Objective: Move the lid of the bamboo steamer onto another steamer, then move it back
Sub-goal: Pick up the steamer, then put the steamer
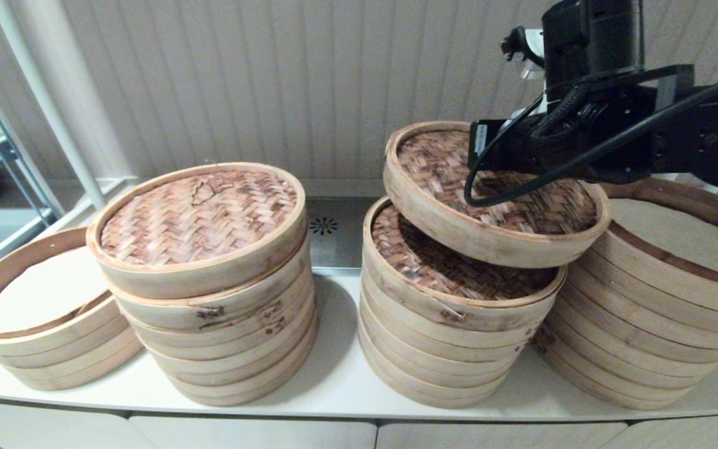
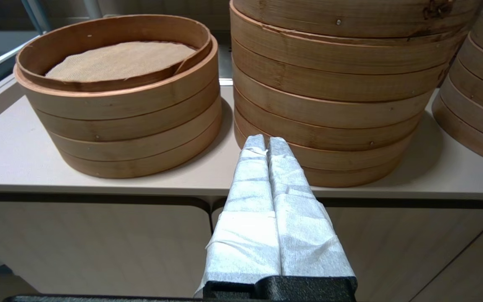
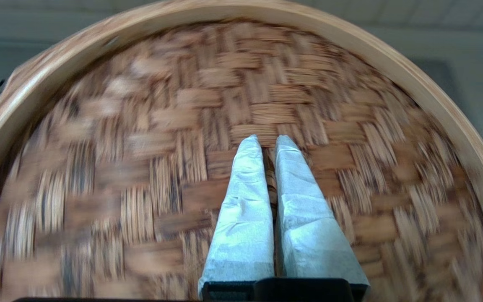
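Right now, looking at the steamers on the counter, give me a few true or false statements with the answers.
1. The right pincer holds a woven lid tilted in the air. True.
2. The stack below it is uncovered. False: another woven lid sits on it.
3. The left pincer grips a steamer. False: it is shut on nothing, in front of the counter.
4. The far-left stack has no lid. True.

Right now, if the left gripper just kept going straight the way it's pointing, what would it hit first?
Most likely the lower tiers of the tall steamer stack straight ahead of the left gripper, whose fingers are pressed together. Its tips line up with the stack's base, right of the short open stack. How far off it stands is unclear.
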Tool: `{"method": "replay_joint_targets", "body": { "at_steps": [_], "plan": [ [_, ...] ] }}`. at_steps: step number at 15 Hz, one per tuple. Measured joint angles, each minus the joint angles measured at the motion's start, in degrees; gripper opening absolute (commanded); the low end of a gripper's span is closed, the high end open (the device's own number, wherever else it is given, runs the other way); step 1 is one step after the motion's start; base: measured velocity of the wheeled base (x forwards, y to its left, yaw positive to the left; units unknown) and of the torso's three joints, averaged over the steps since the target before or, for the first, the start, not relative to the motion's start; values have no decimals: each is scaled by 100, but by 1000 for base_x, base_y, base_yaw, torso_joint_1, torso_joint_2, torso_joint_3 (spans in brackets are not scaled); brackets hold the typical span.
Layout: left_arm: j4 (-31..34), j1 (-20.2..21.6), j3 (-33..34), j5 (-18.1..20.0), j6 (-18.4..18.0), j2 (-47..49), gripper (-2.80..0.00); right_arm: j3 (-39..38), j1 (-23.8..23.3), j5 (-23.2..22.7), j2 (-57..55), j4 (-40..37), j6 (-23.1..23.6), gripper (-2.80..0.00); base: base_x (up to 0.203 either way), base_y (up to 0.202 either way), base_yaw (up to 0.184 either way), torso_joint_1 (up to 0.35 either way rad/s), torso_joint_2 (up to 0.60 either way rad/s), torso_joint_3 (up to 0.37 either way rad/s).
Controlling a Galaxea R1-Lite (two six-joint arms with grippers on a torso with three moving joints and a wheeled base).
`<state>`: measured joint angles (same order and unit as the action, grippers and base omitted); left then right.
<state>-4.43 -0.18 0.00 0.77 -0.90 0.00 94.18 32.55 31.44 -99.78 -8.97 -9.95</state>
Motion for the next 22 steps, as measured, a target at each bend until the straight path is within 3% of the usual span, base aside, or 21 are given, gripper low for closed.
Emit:
{"method": "replay_joint_targets", "body": {
  "at_steps": [9, 13, 22],
  "plan": [
    [0, 0, 0, 0, -2, 0, -280, -96, -913, 89, 684, -61, 365, -280, 0, 0, 0, 0, 0, 0],
    [-1, 0, 0, -1, 4, 0, -280, -431, -1645, -7, 1023, -210, 389, -280, 0, 0, 0, 0, 0, 0],
    [-32, 0, 0, -2, 11, 0, -280, -1341, -3627, -1273, 1352, -136, 345, -280, 0, 0, 0, 0, 0, 0]
  ]
}}
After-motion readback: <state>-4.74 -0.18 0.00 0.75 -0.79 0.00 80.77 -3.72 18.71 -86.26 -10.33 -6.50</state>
